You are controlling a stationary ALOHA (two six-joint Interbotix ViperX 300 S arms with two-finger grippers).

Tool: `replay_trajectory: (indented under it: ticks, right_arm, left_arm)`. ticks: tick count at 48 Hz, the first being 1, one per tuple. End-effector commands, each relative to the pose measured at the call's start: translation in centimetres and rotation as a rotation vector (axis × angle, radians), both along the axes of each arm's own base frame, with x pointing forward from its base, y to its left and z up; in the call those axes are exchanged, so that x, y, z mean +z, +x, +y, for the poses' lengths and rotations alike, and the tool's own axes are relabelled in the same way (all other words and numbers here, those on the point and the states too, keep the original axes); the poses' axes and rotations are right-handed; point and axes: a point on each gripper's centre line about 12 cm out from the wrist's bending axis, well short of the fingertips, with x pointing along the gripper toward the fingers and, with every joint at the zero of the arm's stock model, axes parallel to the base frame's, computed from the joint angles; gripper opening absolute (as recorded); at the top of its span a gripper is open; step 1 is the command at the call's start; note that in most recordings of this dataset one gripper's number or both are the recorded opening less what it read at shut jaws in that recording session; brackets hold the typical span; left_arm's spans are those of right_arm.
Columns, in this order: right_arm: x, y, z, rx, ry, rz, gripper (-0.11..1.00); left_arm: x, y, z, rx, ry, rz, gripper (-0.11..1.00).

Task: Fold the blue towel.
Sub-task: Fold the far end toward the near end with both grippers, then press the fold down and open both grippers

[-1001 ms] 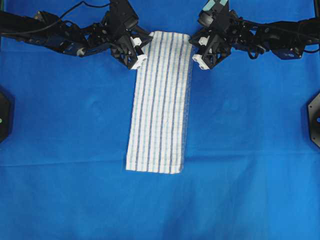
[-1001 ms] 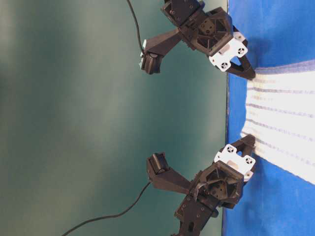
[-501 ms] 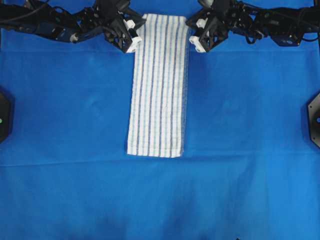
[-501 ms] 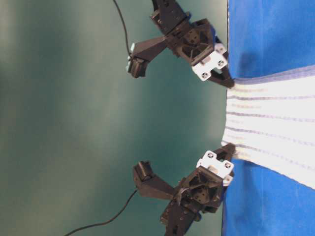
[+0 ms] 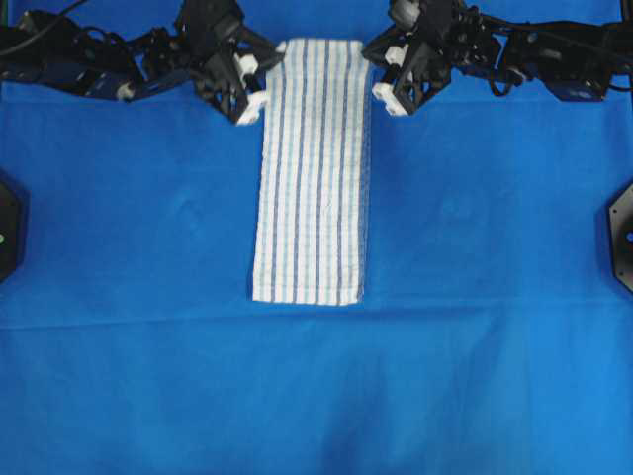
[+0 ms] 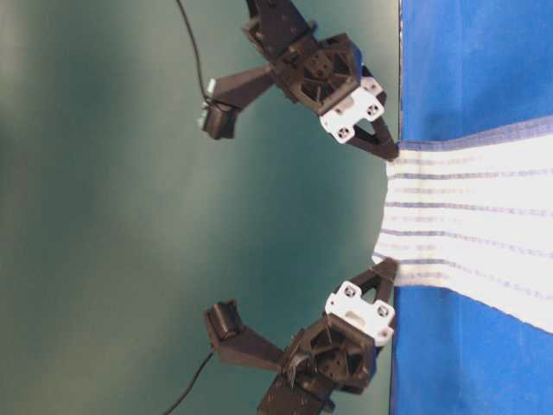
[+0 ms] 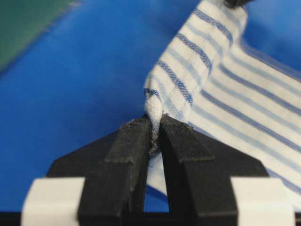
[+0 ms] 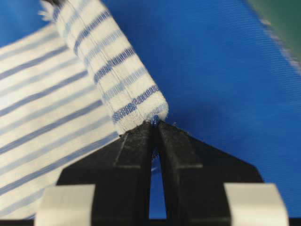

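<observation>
Blue towel (image 5: 312,173) farther up, lengthwise top-to-bottom

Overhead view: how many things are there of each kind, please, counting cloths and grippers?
Striped towel: 1, the blue towel
Plain blue tablecloth: 1
Grippers: 2, the left gripper and the right gripper, each shut on a towel corner
Total: 4

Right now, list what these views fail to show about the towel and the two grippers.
- Layer count of the blue towel: overhead view, the top layer covers whatever lies beneath.
- Towel's near end: table-level view, cut off by the right edge.
- How much cloth the left gripper pinches: left wrist view, hidden between its fingers.
- Same for the right gripper: right wrist view.
- Arm bases: overhead view, cut off at the left and right edges.
</observation>
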Motion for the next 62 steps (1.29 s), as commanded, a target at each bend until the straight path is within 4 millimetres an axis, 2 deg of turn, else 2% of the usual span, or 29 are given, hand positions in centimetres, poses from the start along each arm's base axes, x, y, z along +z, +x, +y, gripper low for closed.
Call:
replay_trajectory:
  ticks: [1, 18, 35, 49, 62]
  right_arm:
    - [1.9, 0.4, 1.6, 0.036, -0.018, -0.042, 0.05]
    - [1.0, 0.9, 10.6, 0.218, 0.047, -0.026, 0.05]
    - [0.0, 1.2, 17.9, 0.372, 0.100, 0.013, 0.05]
    - [-0.1, 1.1, 21.7, 0.443, 0.136, 0.013, 0.05]
    - [0.0, 1.2, 23.1, 0.470, 0.146, 0.007, 0.05]
  left_arm:
    - [1.5, 0.3, -1.9, -0.043, 0.012, -0.033, 0.05]
    - [1.4, -0.3, -11.4, -0.270, -0.016, -0.013, 0.05]
    - [0.5, -1.0, -18.2, -0.460, -0.032, 0.025, 0.05]
    - [0.4, -1.2, -21.8, -0.564, -0.031, 0.032, 0.05]
    - [-0.1, -1.3, -22.3, -0.578, -0.038, 0.064, 0.05]
